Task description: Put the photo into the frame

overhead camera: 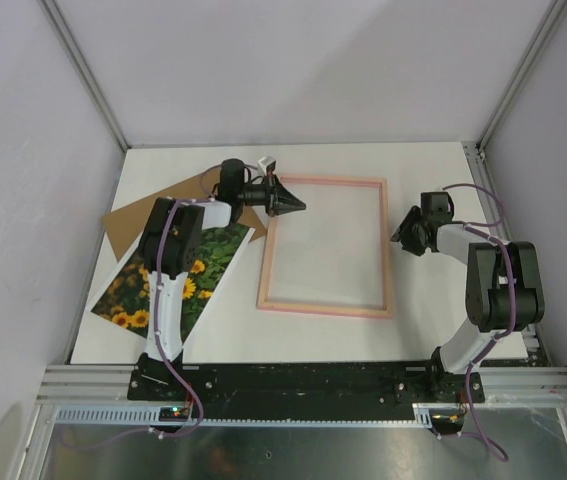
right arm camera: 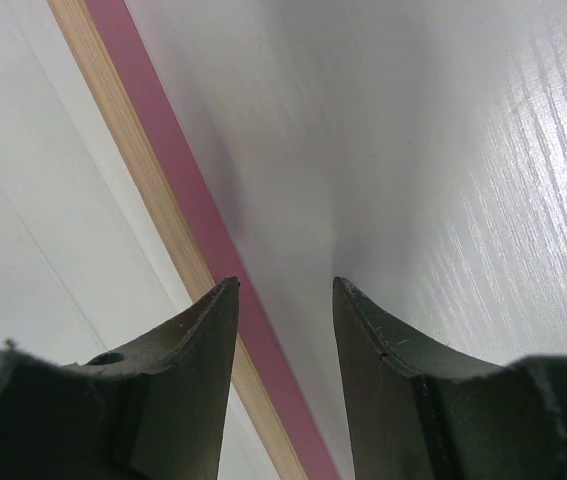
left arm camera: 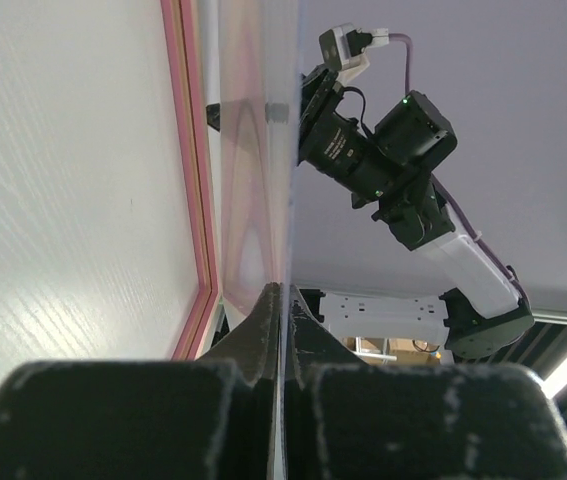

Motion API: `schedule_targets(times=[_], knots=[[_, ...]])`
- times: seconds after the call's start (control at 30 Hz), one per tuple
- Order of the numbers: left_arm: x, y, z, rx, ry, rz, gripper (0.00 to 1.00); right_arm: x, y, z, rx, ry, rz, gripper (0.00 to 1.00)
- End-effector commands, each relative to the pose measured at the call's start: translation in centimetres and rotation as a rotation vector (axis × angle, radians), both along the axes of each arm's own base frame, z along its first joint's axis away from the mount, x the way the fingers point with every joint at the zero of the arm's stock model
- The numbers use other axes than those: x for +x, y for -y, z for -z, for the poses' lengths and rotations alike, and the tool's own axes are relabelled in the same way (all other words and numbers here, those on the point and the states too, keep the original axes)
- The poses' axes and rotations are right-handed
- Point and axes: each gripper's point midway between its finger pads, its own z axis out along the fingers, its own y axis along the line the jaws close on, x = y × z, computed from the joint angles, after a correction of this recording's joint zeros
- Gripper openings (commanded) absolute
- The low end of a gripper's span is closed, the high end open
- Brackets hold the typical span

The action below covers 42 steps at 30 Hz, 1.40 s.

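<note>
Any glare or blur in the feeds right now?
Top external: even light, the frame sharp. Left wrist: left fingers blurred up close, pale sheen beside the frame rail. Right wrist: right fingers soft, glare streaks on the table at right.

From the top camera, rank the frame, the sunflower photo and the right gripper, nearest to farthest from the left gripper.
1. The frame: its top-left corner at the left gripper, which pinches a clear sheet.
2. The photo: lower left, under the left arm.
3. The right gripper: across the frame, right side.
</note>
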Motion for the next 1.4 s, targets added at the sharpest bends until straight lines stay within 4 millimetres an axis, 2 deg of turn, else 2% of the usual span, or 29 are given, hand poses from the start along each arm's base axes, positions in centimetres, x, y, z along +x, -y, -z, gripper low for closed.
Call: schedule_targets(times=[0.0,0.3,0.6,1.37], knots=[[-0.5,0.1,-0.4,-0.017,0.032,0.010,0.00,-0.1,-0.4,0.9,-0.007,-0.028,-0.020,0.48],[-1.1,-0.8,-0.4,-0.016,0.032,0.001,0.00,-0.1,-0.4,1.1,-0.006,-0.031,-0.022,0.47],[-0.5,-1.8,-0.8,-0.020,0.043,-0.018,0.00,-0.1,-0.4,1.1,-0.005,-0.029,-0.026,0.47],[0.0,-1.0,-0.5,-0.028,0.047,-0.019,0.00,-0.1,-0.4,1.3,-0.007,-0.035,-0.030,0.46]])
